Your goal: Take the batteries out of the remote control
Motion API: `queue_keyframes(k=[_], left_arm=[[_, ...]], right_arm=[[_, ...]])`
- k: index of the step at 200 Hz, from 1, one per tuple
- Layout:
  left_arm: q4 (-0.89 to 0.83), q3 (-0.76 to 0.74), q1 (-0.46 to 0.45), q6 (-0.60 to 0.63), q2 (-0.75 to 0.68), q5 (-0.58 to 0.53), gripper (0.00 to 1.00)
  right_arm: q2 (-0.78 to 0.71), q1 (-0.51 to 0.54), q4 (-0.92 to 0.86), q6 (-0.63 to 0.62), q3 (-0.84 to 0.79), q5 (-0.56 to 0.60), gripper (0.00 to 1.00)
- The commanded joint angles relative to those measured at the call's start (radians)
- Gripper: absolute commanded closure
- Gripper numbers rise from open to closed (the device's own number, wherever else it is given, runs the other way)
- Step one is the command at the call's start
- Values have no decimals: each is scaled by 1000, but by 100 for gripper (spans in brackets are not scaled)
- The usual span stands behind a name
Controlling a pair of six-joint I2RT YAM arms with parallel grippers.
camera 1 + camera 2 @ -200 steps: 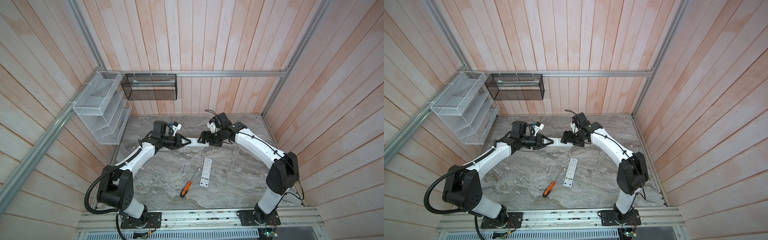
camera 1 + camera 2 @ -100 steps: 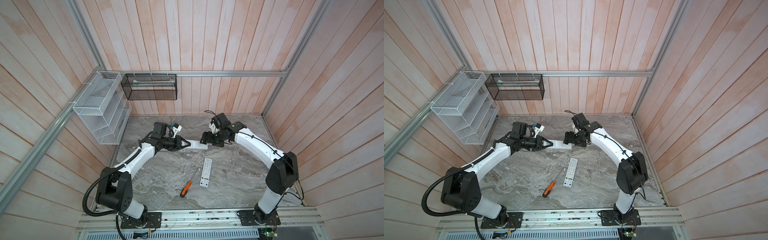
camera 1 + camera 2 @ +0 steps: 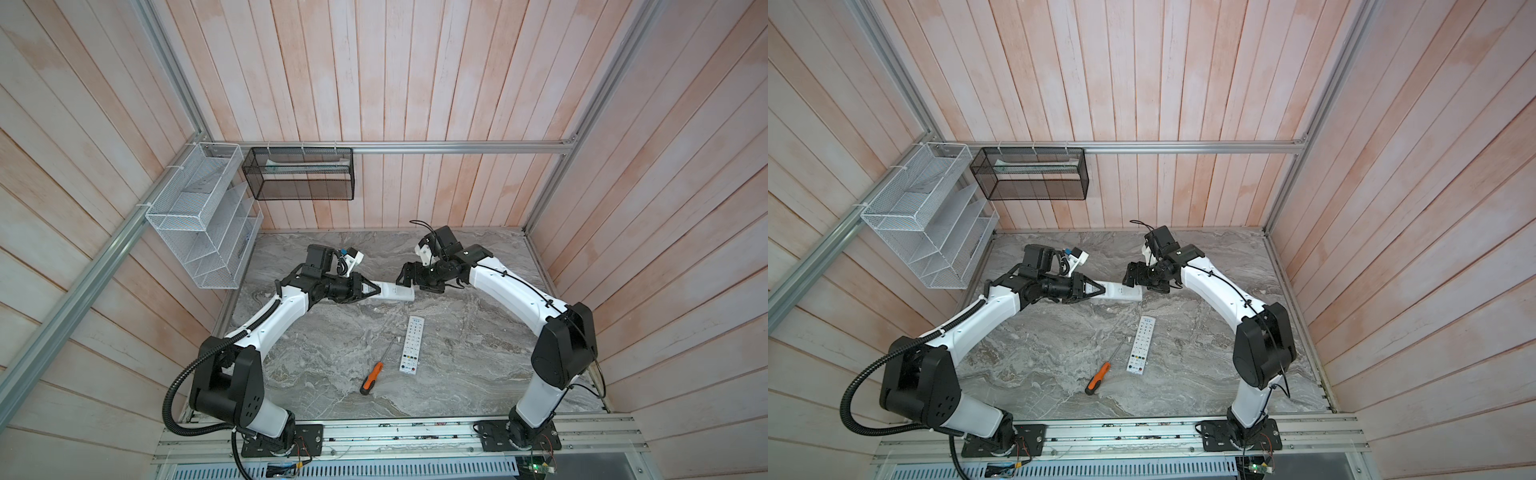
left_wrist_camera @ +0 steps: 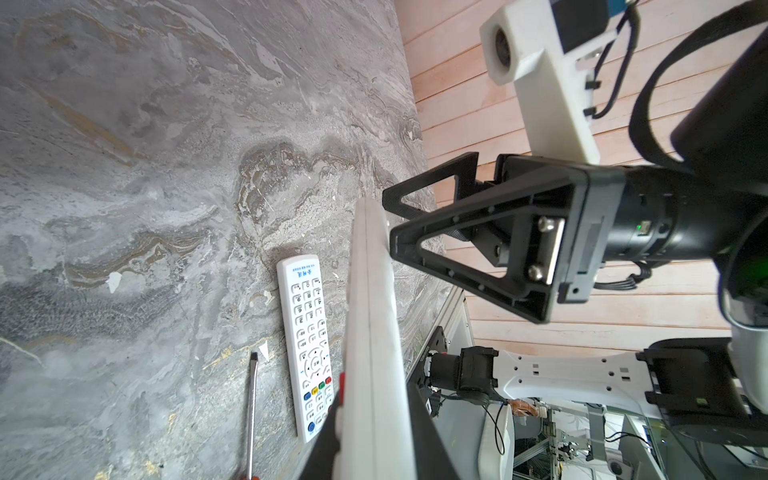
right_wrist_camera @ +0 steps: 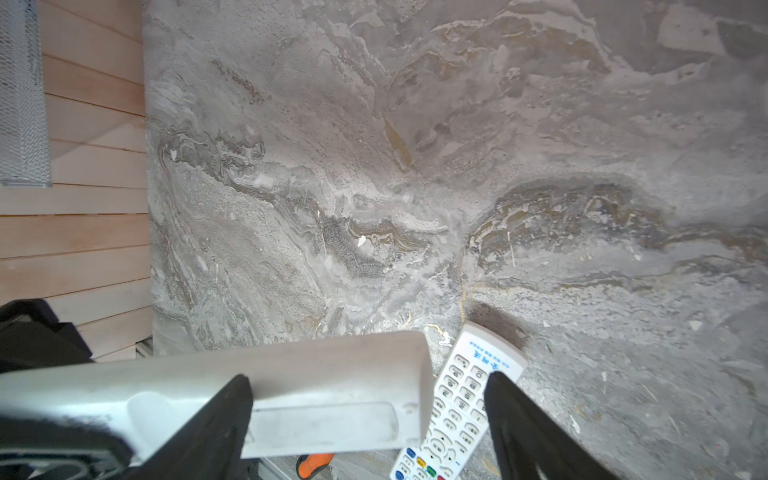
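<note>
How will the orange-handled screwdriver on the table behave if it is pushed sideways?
The screwdriver will probably roll: its handle looks rounded and it lies flat on the smooth table. The thin shaft looks stiff, so it should not bend. Gripped by the shaft, it may tip toward the thicker handle.

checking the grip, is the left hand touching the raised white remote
Touching: the left wrist view shows the left hand with both fingers pressed against the raised white remote.
</note>
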Motion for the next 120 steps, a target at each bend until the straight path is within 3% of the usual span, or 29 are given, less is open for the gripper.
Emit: queue_keyframes(k=[1,120], left_arm=[[31,28,0,6,-19,28,84],[82,27,0,-39,-6,52,84]], right_arm=[[-13,1,27,-4,-30,-62,11],[-18,11,80,16,-93,-95,11]])
